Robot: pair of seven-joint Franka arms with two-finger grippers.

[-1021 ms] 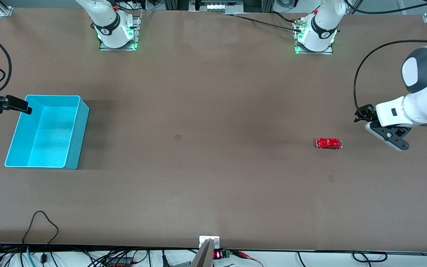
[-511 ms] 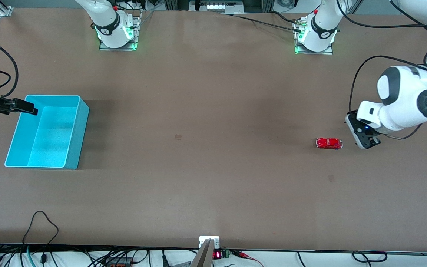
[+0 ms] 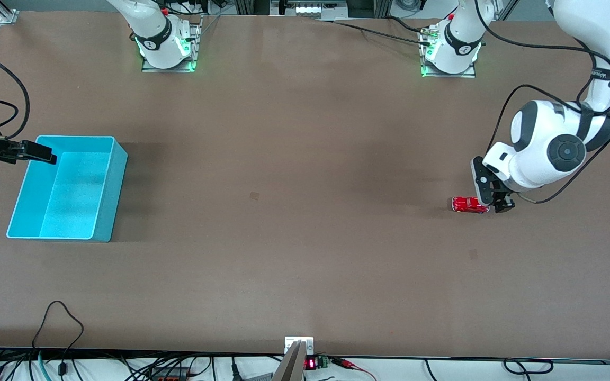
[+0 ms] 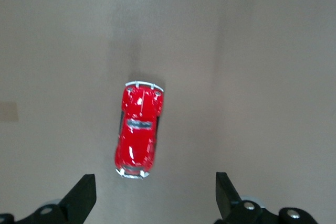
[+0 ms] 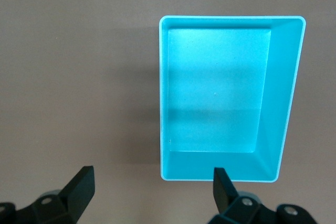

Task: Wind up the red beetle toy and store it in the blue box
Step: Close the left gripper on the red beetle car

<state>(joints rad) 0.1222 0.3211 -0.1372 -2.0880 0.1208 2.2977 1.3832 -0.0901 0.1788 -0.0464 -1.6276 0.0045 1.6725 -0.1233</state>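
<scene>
Since a second ago the left arm has swung in from the worktop's edge, and the left pincer (image 3: pixel 495 203) now hangs just over the end of the red beetle toy (image 3: pixel 469 205) that points toward the left arm's end of the worktop. The toy has not shifted. It sits on its wheels on the bare brown worktop (image 3: pixel 305 238), untouched; in the left wrist view it (image 4: pixel 138 136) lies between the lines of the two spread fingertips (image 4: pixel 80 199), one silvery bumper close to them, the other pointing away.

The right pincer (image 3: pixel 35 152) has crept a little way inward and is over the rim of the blue box (image 3: pixel 111 201) at the right arm's end, well apart from the toy. Its fingers (image 5: pixel 79 187) are also spread wide and hold nothing, with the box (image 5: pixel 281 103) open and empty below them.
</scene>
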